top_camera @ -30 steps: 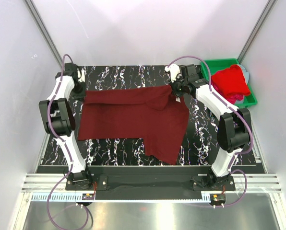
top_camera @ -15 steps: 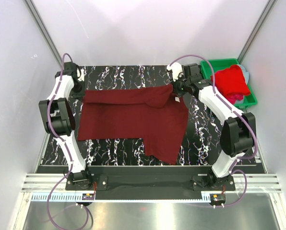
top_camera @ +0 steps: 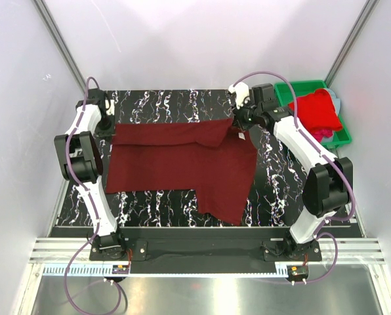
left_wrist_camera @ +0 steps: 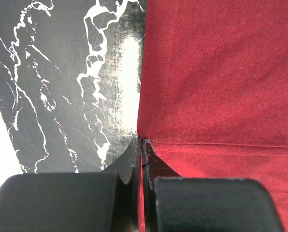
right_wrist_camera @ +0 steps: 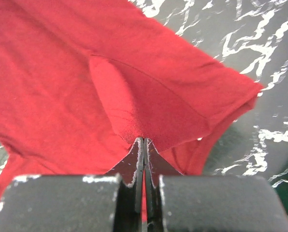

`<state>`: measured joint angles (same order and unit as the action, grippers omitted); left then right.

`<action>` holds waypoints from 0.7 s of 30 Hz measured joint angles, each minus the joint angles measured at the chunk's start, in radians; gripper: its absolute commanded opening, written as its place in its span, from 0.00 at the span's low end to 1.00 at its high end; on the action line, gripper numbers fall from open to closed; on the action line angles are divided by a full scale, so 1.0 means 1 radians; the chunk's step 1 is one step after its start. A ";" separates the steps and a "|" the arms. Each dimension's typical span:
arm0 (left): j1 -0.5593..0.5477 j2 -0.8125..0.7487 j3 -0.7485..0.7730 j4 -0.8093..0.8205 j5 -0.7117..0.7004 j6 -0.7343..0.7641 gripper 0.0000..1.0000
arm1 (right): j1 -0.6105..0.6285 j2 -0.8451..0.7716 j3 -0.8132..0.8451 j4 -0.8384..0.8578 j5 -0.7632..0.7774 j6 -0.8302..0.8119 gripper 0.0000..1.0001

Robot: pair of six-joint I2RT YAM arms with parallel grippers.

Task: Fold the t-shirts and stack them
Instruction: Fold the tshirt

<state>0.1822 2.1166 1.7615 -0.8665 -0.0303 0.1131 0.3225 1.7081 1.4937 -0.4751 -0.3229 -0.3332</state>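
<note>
The maroon t-shirt (top_camera: 182, 164) lies spread over the table (top_camera: 163, 102), its far side already folded over toward the front. The left gripper (left_wrist_camera: 141, 145) is clamped on the folded-over flap's left corner and the right gripper (right_wrist_camera: 144, 142) on its sleeve end. The red t-shirts (top_camera: 317, 108) wait in the green bin (top_camera: 284, 88).

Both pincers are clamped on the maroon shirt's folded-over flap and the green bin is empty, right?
No: the top external view shows the green bin holding a bright red shirt. Left pincer and right pincer do clamp the maroon shirt at its folded-over flap.
</note>
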 measured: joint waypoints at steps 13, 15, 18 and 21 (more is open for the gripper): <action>0.000 0.015 0.006 -0.001 0.000 0.001 0.00 | 0.020 -0.003 -0.247 -0.026 -0.023 -0.027 0.00; 0.000 0.015 0.006 -0.001 0.001 0.001 0.00 | 0.020 -0.003 -0.266 -0.020 -0.006 -0.035 0.00; 0.000 0.015 0.006 -0.002 0.005 0.001 0.02 | 0.020 -0.003 -0.286 -0.006 0.038 -0.051 0.00; 0.000 0.015 0.005 0.000 0.008 0.001 0.12 | 0.020 0.004 -0.289 0.016 0.082 -0.069 0.00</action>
<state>0.1822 2.1315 1.7664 -0.8661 -0.0223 0.1143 0.3424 1.7119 1.2045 -0.4587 -0.2413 -0.4023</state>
